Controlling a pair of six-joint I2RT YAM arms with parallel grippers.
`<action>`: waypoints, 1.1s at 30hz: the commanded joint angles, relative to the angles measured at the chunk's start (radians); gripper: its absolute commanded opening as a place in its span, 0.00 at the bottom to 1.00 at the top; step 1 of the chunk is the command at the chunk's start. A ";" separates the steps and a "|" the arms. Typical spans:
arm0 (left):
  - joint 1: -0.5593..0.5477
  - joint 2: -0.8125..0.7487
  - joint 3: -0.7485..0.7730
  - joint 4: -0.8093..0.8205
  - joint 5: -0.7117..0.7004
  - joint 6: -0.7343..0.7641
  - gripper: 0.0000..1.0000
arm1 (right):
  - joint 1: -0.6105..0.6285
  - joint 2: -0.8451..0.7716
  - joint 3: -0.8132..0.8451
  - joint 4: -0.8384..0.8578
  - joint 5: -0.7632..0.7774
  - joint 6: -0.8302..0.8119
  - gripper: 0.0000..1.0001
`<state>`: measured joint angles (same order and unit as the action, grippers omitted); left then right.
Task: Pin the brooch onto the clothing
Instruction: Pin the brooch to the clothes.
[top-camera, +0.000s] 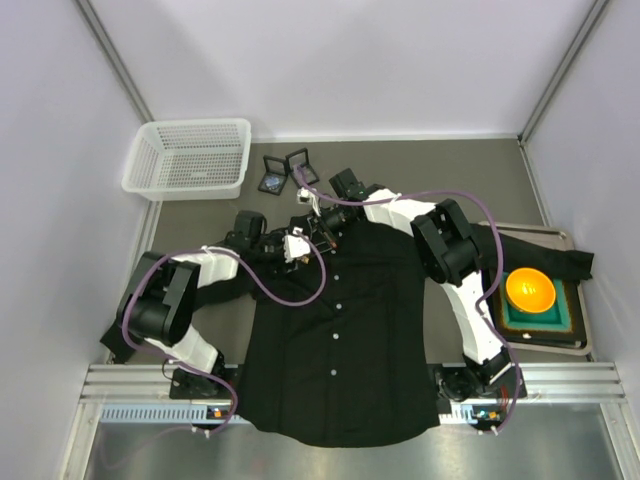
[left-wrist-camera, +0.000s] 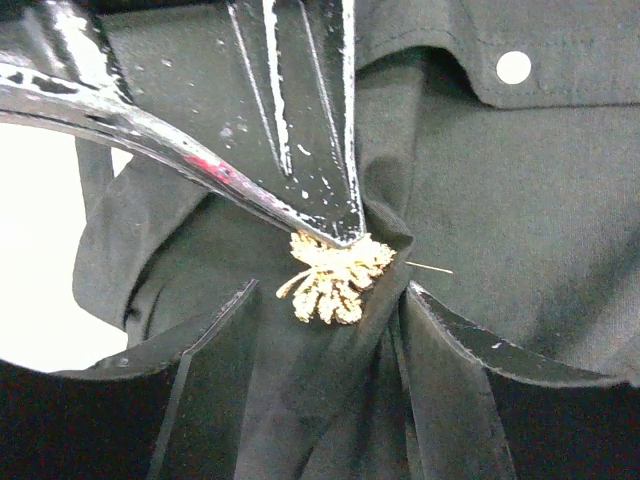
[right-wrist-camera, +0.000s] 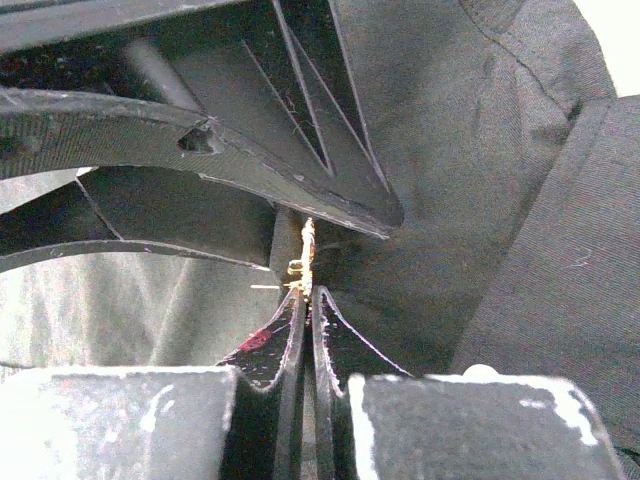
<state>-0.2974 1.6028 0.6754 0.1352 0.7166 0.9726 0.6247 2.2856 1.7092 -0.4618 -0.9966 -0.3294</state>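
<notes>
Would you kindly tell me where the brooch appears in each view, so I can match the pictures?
Top external: too small to make out; it lies where the right gripper meets the left gripper at the shirt collar.
Left wrist: brooch at centre, face-on, under the right gripper's tip.
Right wrist: centre, edge-on, just above the gripper's own shut fingers.
Shared landmark: the right gripper, clamped on the brooch.

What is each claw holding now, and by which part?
The right claw is shut on the gold brooch, pinching it at its edge. The left claw straddles a fold of the shirt; whether it grips is unclear.
</notes>
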 joint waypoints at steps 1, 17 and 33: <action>-0.002 0.016 0.052 0.027 0.032 -0.048 0.59 | 0.012 -0.001 0.032 0.005 -0.047 -0.016 0.00; 0.038 0.022 0.154 -0.166 0.124 -0.098 0.08 | 0.010 -0.034 0.003 0.006 -0.060 -0.045 0.00; 0.043 0.020 0.305 -0.424 0.149 -0.333 0.00 | -0.014 -0.100 0.033 0.008 -0.097 0.026 0.12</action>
<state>-0.2543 1.6455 0.9413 -0.2920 0.7990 0.7471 0.6197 2.2612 1.7092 -0.4633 -1.0527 -0.3328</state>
